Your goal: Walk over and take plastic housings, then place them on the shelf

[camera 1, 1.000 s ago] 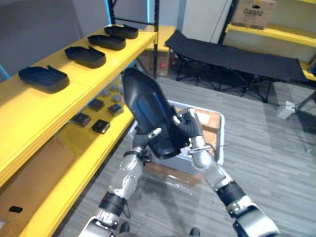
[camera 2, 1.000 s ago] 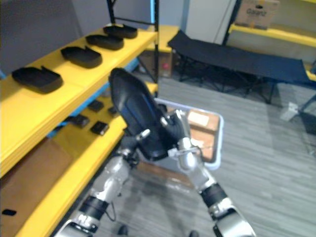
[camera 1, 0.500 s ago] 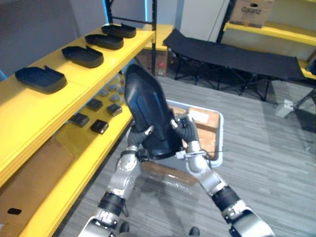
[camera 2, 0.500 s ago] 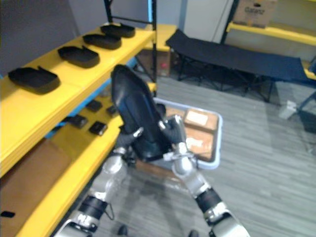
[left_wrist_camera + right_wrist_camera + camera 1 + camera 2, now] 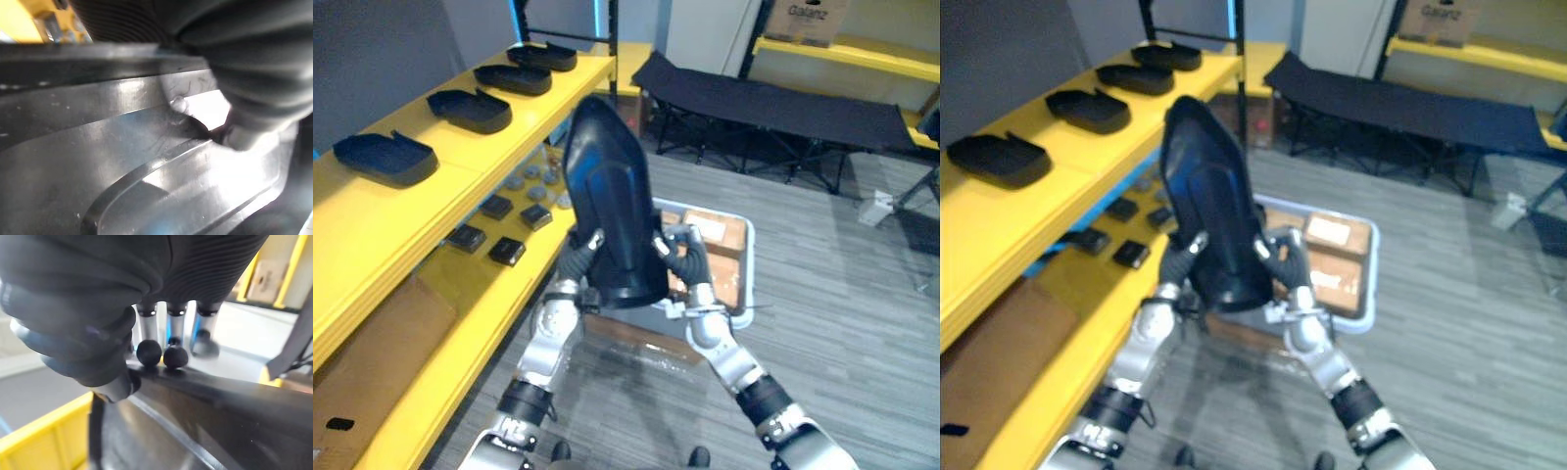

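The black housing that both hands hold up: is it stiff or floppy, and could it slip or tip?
Probably stiff: the housing stands nearly upright, gripped only at its lower end by the left hand and right hand, without sagging. Its glossy surface may be slippery. Laid flat like the other housings on the shelf, it should not tip.

Upright housing [image 5: 1208, 220] between left hand [image 5: 1178, 262], right hand [image 5: 1279, 258]

A grey plank floor [image 5: 862, 323] runs back to a black folding cot [image 5: 773, 103]. A long yellow shelf [image 5: 480, 157] lines the left side before a dark grey wall [image 5: 372, 59]. A second yellow rack [image 5: 862, 54] at the far right carries a cardboard box [image 5: 808, 18].
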`<state>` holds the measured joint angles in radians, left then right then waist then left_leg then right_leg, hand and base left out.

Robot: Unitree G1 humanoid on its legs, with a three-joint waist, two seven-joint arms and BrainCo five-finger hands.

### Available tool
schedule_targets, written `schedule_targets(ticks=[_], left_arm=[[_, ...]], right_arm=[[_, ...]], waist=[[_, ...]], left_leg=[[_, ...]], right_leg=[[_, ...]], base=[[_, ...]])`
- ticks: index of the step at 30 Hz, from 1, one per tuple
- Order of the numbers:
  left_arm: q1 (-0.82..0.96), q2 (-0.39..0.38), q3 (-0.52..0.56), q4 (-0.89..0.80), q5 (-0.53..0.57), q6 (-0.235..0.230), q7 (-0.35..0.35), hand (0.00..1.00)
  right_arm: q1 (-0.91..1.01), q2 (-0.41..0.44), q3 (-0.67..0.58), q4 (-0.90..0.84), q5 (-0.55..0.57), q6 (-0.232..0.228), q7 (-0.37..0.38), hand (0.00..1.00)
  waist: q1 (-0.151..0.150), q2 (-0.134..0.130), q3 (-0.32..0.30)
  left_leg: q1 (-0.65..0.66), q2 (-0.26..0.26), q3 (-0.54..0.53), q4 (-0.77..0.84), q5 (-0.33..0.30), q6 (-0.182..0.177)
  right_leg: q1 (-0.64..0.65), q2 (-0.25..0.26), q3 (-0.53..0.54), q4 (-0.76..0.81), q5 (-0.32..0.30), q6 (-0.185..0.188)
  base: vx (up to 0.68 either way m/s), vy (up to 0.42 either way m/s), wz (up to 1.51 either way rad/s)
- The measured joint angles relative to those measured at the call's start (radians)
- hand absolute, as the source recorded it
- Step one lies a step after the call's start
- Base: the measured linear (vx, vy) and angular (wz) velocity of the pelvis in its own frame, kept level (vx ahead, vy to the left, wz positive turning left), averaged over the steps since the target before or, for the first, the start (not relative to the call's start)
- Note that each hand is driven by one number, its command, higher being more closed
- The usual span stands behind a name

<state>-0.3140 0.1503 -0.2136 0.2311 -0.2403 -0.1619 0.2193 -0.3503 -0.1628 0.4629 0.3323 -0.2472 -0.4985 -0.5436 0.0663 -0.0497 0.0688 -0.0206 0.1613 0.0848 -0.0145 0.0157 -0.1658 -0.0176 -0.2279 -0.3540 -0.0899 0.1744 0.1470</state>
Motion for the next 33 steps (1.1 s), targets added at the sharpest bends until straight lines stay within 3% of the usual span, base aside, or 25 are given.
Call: schedule_targets(ticks=[6, 9, 11, 13, 15, 19, 23, 25, 28, 30, 33], left_arm=[[0.000, 0.021, 0.006, -0.025, 0.097, -0.001, 0.013, 1.00], [0.007, 0.029, 0.013, -0.050, 0.187, 0.002, 0.069, 1.00], [0.029, 0.030, 0.042, -0.090, 0.298, 0.001, 0.125, 1.00], [0.048, 0.029, 0.085, -0.103, 0.340, -0.001, 0.140, 1.00], [0.067, 0.029, 0.133, -0.104, 0.373, -0.011, 0.163, 1.00], [0.135, 0.026, 0.267, -0.165, 0.412, -0.014, 0.202, 1.00], [0.173, -0.008, 0.342, -0.225, 0.456, -0.039, 0.245, 1.00], [0.193, -0.012, 0.363, -0.233, 0.460, -0.046, 0.256, 1.00], [0.199, -0.017, 0.377, -0.233, 0.478, -0.057, 0.274, 1.00], [0.214, -0.042, 0.431, -0.246, 0.472, -0.097, 0.278, 1.00], [0.269, -0.053, 0.436, -0.310, 0.334, -0.160, 0.232, 1.00]], right_arm=[[0.019, -0.009, 0.005, -0.008, 0.039, -0.008, 0.029, 0.00], [0.018, -0.027, -0.005, -0.030, 0.107, -0.009, 0.094, 0.00], [0.015, -0.053, -0.023, -0.117, 0.146, -0.012, 0.162, 0.00], [0.000, -0.064, -0.051, -0.194, 0.193, -0.029, 0.218, 0.00], [-0.026, -0.063, -0.099, -0.264, 0.284, -0.038, 0.267, 0.00], [-0.037, -0.061, -0.328, -0.430, 0.614, -0.032, 0.417, 0.00], [0.049, -0.062, -0.487, -0.522, 0.857, 0.029, 0.584, 0.00], [0.104, -0.063, -0.533, -0.524, 0.899, 0.052, 0.630, 0.00], [0.186, -0.062, -0.616, -0.528, 0.899, 0.068, 0.626, 0.00], [0.255, -0.056, -0.689, -0.524, 0.900, 0.082, 0.602, 0.00], [0.343, -0.011, -0.738, -0.466, 0.839, 0.106, 0.561, 0.00]], waist=[[0.002, 0.005, 0.003], [0.003, 0.007, 0.004], [0.002, 0.007, 0.004], [0.001, 0.008, 0.003], [0.001, 0.009, 0.003], [0.001, 0.010, 0.003], [-0.011, 0.022, -0.005], [-0.026, 0.037, -0.017], [-0.028, 0.049, -0.025], [-0.034, 0.053, -0.028], [-0.057, 0.049, -0.030]], left_leg=[[-0.010, 0.000, -0.002, 0.015, -0.007, 0.000], [-0.014, 0.000, -0.005, 0.020, -0.008, 0.000], [-0.014, 0.000, -0.006, 0.021, -0.008, 0.000], [-0.011, 0.000, -0.006, 0.021, -0.008, 0.000], [-0.009, 0.000, -0.005, 0.021, -0.008, 0.001], [0.003, 0.000, 0.011, 0.018, -0.009, 0.002], [0.019, 0.001, 0.027, 0.006, -0.009, 0.001], [0.021, 0.002, 0.036, 0.001, -0.009, 0.001], [0.023, 0.003, 0.046, -0.006, -0.009, 0.001], [0.026, 0.004, 0.065, -0.013, -0.009, 0.001], [0.032, 0.004, 0.071, -0.016, -0.010, 0.000]], right_leg=[[-0.002, -0.001, -0.002, 0.000, -0.001, -0.001], [-0.003, 0.000, -0.003, 0.000, 0.000, -0.001], [-0.001, 0.000, -0.003, 0.000, 0.000, 0.000], [0.001, 0.000, -0.003, 0.009, 0.001, 0.000], [0.003, 0.000, -0.003, 0.009, 0.001, 0.000], [0.003, 0.000, 0.001, 0.008, -0.007, -0.010], [0.002, 0.000, 0.007, 0.008, -0.005, -0.008], [0.000, 0.001, 0.014, 0.008, -0.005, -0.007], [-0.007, 0.003, 0.023, 0.008, -0.003, -0.005], [-0.020, 0.003, 0.040, 0.009, -0.001, -0.002], [-0.019, 0.004, 0.047, 0.009, -0.001, -0.002]], base=[[0.00, 0.000, 0.00], [0.00, 0.000, 0.00], [0.00, 0.000, 0.00], [0.00, 0.000, 0.00], [0.00, 0.000, 0.00], [-0.02, 0.005, -0.06], [0.01, -0.002, -0.09], [0.03, -0.001, -0.11], [0.02, -0.007, -0.10], [0.02, -0.001, -0.18], [0.03, -0.002, -0.09]])
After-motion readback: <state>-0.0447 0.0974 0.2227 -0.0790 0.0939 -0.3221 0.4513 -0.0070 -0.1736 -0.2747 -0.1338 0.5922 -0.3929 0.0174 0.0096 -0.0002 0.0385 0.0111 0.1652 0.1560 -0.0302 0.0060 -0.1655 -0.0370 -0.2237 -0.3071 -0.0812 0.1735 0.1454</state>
